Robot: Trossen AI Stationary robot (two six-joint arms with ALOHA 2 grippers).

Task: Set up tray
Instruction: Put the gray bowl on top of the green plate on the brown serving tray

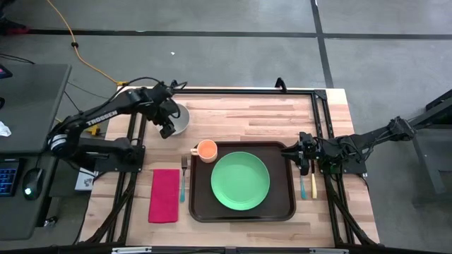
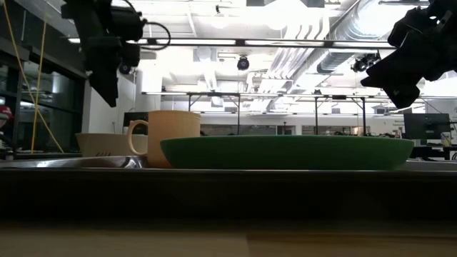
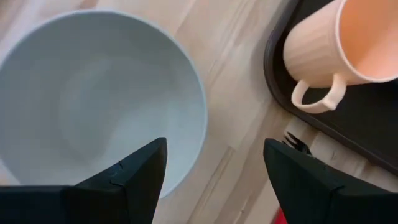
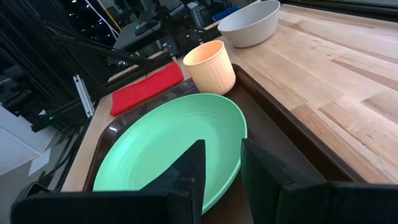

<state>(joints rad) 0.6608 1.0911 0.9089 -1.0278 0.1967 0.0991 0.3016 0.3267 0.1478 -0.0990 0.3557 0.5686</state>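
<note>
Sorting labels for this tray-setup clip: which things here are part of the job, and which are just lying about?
Job: tray, green plate, cup, bowl, fork, napkin, utensils beside the tray.
Lying about: yellow cable, mouse.

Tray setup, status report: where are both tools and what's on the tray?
Left tool open, above the grey bowl, holding nothing. Right tool narrow gap, empty, at tray's right edge. Green plate and orange cup on tray. Nothing in the way.
</note>
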